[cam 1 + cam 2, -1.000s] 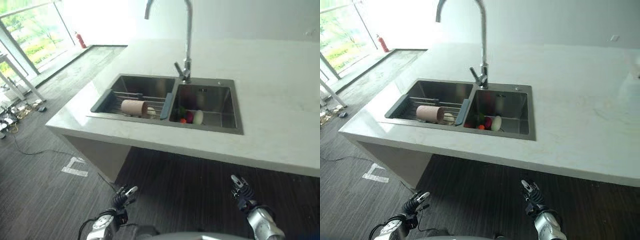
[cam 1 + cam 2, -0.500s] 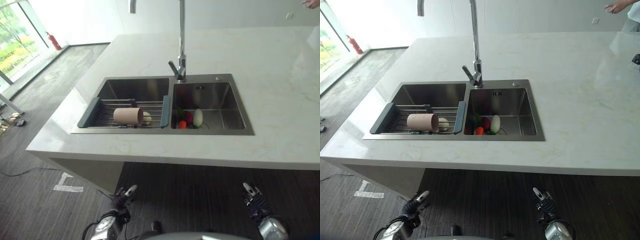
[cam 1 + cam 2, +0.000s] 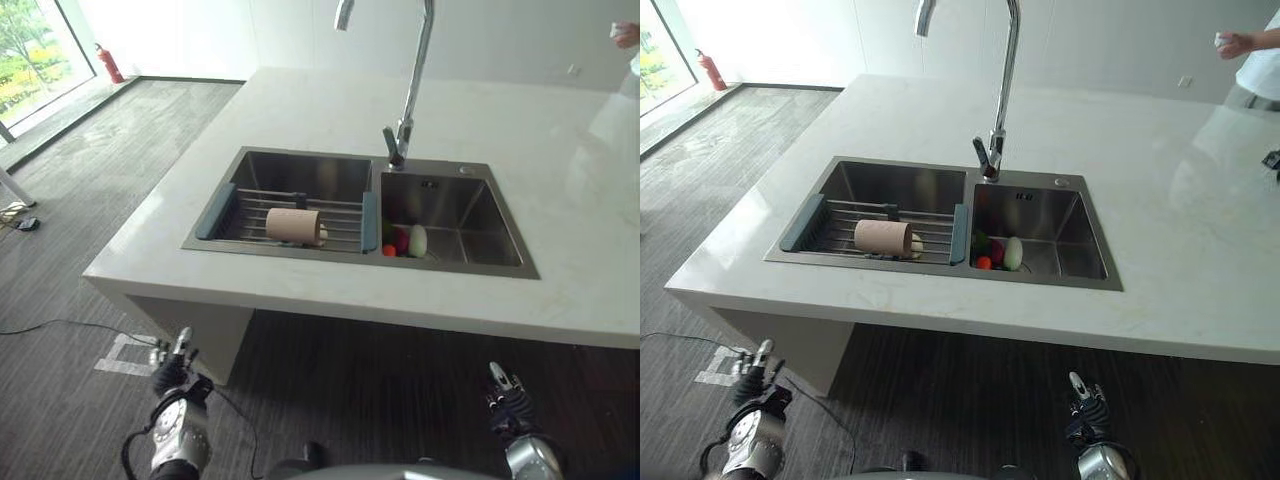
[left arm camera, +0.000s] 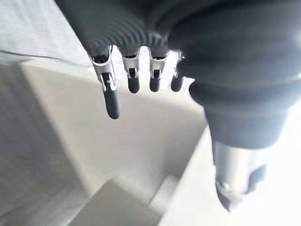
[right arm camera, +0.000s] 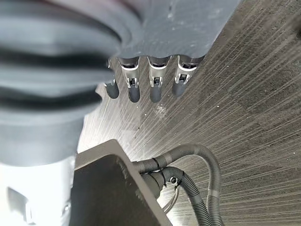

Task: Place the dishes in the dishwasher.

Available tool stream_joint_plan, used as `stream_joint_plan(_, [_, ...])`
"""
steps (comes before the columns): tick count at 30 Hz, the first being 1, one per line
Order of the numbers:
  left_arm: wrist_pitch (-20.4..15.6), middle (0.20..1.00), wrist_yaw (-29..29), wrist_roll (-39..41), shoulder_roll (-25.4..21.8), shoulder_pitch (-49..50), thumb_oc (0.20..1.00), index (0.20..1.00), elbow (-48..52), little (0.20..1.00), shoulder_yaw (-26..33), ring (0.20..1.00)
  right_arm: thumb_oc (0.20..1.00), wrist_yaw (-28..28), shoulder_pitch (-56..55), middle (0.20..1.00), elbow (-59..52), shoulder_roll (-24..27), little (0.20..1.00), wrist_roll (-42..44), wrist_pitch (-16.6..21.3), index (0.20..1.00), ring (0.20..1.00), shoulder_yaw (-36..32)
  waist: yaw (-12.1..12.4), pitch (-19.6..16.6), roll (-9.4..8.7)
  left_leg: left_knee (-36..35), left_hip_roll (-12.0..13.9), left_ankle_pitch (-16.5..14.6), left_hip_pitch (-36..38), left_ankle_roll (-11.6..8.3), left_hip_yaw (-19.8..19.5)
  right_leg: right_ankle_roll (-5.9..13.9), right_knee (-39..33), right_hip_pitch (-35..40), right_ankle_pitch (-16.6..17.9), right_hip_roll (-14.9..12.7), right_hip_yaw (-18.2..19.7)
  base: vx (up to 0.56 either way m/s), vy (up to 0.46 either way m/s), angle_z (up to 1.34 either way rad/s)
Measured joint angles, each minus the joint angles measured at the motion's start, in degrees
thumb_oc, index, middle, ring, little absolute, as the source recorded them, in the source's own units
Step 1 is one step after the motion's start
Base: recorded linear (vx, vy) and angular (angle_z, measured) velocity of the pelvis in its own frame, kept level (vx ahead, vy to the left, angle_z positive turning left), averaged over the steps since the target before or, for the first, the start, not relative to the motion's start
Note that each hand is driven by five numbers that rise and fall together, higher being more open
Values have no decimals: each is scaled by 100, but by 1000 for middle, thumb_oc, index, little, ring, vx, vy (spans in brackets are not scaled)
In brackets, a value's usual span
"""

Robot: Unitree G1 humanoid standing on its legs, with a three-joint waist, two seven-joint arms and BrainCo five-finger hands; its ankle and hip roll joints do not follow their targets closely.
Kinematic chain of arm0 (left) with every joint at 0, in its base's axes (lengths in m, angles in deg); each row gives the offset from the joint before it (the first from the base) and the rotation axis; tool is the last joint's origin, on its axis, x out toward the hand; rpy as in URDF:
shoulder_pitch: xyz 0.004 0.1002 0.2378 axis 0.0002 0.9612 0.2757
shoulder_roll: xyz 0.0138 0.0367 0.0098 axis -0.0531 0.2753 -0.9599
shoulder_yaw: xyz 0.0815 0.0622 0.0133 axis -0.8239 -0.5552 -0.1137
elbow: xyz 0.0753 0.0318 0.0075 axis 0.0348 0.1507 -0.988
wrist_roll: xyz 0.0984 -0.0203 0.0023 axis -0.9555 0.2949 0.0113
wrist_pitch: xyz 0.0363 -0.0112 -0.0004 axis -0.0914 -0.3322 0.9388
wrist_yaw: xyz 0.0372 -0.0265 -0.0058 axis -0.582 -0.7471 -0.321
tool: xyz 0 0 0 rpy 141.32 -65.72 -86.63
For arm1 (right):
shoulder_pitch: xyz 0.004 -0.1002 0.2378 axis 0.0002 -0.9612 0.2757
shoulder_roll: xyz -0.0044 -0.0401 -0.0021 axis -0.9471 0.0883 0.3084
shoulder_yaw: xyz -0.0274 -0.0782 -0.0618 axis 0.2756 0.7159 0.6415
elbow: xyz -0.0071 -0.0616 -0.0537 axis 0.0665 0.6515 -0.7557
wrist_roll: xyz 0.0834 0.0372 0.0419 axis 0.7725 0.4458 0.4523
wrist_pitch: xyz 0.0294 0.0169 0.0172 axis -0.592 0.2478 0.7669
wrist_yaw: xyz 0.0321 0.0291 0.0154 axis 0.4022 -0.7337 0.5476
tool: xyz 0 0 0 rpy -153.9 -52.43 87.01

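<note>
- The white table (image 3: 1200, 270) carries a double sink (image 3: 1040, 275) with a tall tap (image 3: 1002, 90).
- A beige cup (image 3: 883, 236) lies sideways on the rack (image 3: 840, 215) in the left basin.
- In front of the table, the left hand (image 3: 172, 372) and right hand (image 3: 506, 398) hang empty, fingers (image 4: 112, 101) straight and apart.

No readable text, labels, brand marks, numbers or signs anywhere I look. Nothing legible on the tabletop (image 3: 1200, 240), the sink (image 3: 1040, 225), the tap (image 3: 997, 110) or the beige cup (image 3: 883, 236) lying in the rack. The floor marking (image 3: 128, 354) is plain tape, no lettering.
</note>
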Motion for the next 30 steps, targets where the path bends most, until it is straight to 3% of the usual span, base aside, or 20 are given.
stream_joint_plan(2, [-261,1000,215,-1,-11,-16,1000,1000,307,1000,196,1000,1000,-3,-87,1000,88,-1,1000,0,-45,1000,1000,71,21,-31,-42,2,43,18,-95,-20,-221,21,-53,73,17,30,33,84,-203,68])
stream_joint_plan(3, [-510,1000,432,-2,11,79,1000,1000,779,1000,442,1000,1000,-9,-152,1000,115,-20,1000,-1,-55,1000,1000,104,133,-67,-134,4,143,174,-75,-247,-280,117,-577,347,271,121,-129,87,-137,53])
stream_joint_plan(6, [-829,1000,771,-66,76,264,1000,1000,951,1000,613,1000,1000,10,-174,1000,111,39,1000,-6,-70,1000,1000,80,203,-79,58,5,398,183,66,-366,-285,-15,-929,658,486,401,-206,65,-64,8])
stream_joint_plan(9, [-924,1000,1114,-360,88,267,1000,1000,1133,1000,784,1000,1000,33,-323,1000,-11,149,1000,-16,-176,1000,1000,57,205,-160,214,4,578,227,122,-415,-283,-120,-930,717,451,589,-204,43,-30,-6])
stream_joint_plan(14, [-1171,1000,1660,-1042,-36,249,1000,1000,1996,1000,1007,1000,1000,71,-480,1000,-51,234,1000,-22,-179,1000,1000,57,158,-197,331,3,631,413,213,-402,-302,-139,-928,825,459,666,-187,48,-3,-10])
stream_joint_plan(20, [-1261,1000,2200,-2010,-853,106,1000,1000,2904,1000,1363,1000,1000,55,-543,1000,-58,231,1000,-90,-174,1000,1000,89,115,-227,386,35,600,409,232,-396,-341,-131,-925,872,428,638,-216,64,21,5])
stream_joint_plan(25, [-936,1000,2454,-3245,-2056,-181,1000,1000,3548,1000,1304,1000,1000,70,-616,1000,-65,248,1000,-136,-183,1000,1000,114,68,-394,518,0,558,295,288,-415,-361,-47,-927,907,330,588,-215,53,20,3])
stream_joint_plan(26, [-845,1000,2397,-3443,-2217,-295,1000,1000,3535,1000,1302,1000,1000,72,-643,1000,-64,253,1000,-142,-209,1000,1000,123,61,-419,551,-1,548,291,292,-414,-351,-50,-928,904,331,578,-206,51,28,-3])
stream_joint_plan(28, [-612,1000,2153,-3893,-3007,-349,1000,1000,3544,1000,1049,1000,1000,67,-689,1000,-63,271,1000,-243,-282,1000,1000,178,21,-437,549,0,556,293,292,-414,-284,-58,-928,880,344,579,-179,37,46,-7])
stream_joint_plan(29, [-378,1000,1732,-4199,-3529,-451,1000,1000,3514,1000,705,1000,1000,57,-758,1000,-52,302,1000,-247,-284,1000,1000,164,-42,-491,564,0,531,302,287,-415,-264,-19,-927,866,372,554,-161,33,54,-8])
stream_joint_plan(30, [-268,1000,1418,-4208,-3600,-536,1000,1000,3463,1000,561,1000,1000,42,-792,1000,-50,304,1000,-248,-284,1000,1000,135,-79,-535,584,0,513,307,289,-416,-252,-10,-927,858,378,539,-139,30,51,-12])
